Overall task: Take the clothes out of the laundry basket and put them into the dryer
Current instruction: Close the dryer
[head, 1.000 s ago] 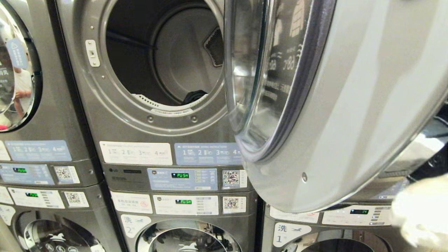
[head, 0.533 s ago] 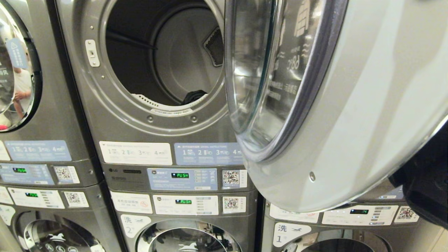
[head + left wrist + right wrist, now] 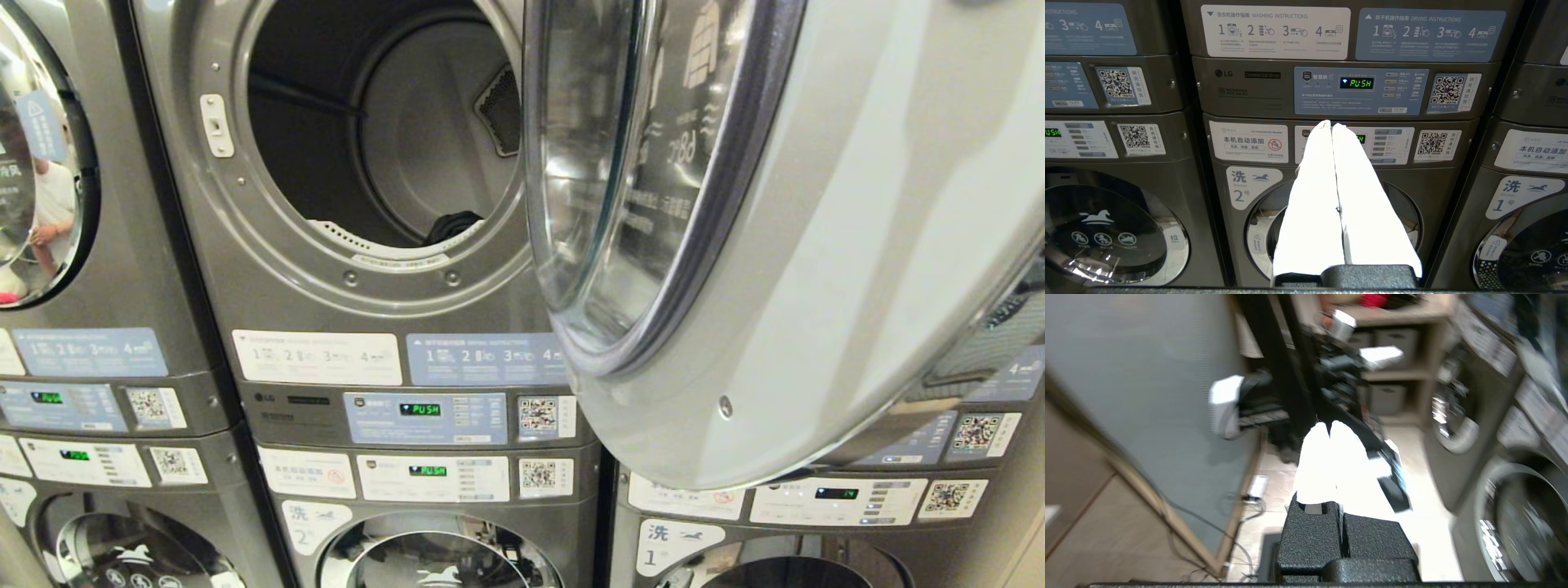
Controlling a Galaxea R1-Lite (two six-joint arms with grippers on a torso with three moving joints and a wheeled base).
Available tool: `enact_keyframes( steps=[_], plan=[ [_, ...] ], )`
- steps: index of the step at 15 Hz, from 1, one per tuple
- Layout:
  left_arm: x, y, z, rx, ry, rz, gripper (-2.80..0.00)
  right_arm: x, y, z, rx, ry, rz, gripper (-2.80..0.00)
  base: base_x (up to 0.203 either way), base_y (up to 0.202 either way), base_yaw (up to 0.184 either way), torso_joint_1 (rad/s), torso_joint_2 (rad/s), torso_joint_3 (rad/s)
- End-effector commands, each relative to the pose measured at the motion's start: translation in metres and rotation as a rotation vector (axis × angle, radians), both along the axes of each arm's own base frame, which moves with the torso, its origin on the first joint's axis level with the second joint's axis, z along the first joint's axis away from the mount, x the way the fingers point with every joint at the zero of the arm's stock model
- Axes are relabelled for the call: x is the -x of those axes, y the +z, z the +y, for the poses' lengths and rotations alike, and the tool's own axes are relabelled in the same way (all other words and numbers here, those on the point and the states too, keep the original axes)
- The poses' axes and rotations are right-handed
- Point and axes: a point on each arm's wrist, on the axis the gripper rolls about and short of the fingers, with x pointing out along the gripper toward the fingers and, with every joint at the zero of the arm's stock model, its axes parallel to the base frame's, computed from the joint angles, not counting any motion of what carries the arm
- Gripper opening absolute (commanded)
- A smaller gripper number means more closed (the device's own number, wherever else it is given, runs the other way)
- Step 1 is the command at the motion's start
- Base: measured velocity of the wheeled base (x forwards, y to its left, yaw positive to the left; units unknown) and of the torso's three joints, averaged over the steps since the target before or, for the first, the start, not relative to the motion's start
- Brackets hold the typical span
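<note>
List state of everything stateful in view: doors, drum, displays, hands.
Dryer door: swung wide open.
Dryer drum: nearly empty, one dark garment at the front lip.
Dryer display: lit, reads PUSH.
Washer door below: closed.
Neighbouring dryer door, robot's left: closed.
Left hand: shut, empty, facing the control panels.
Right hand: shut, empty, away from the drum.

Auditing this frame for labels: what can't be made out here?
- Laundry basket: in no view.
- Dark garment in the grey steel dryer drum: head view, mostly hidden behind the drum's lip.
- Right-hand machine: head view, covered by the open round glass dryer door.
- Right wrist view: motion-blurred, background unreadable.
</note>
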Motion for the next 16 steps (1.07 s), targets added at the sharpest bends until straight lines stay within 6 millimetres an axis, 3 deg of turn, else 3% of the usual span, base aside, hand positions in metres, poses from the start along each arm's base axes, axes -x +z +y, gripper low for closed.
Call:
enact_keyframes(
  steps=[1,4,9,16],
  plan=[
    [0.0,0.0,0.0,0.0,0.001,-0.002,-2.8,0.016,-0.013,-0.023,0.001,-0.127,-0.027,-2.8,0.0,0.0,0.0,0.0,0.0,0.0],
    [0.0,0.0,0.0,0.0,0.001,-0.003,-2.8,-0.005,-0.015,-0.003,0.059,-0.298,-0.046,-2.8,0.0,0.0,0.0,0.0,0.0,0.0],
    [0.0,0.0,0.0,0.0,0.001,-0.003,-2.8,-0.05,-0.008,0.046,-0.001,-0.457,-0.101,-2.8,0.0,0.0,0.0,0.0,0.0,0.0],
    [0.0,0.0,0.0,0.0,0.001,-0.003,-2.8,-0.063,-0.003,0.058,0.009,-0.501,-0.126,-2.8,0.0,0.0,0.0,0.0,0.0,0.0]
  ],
)
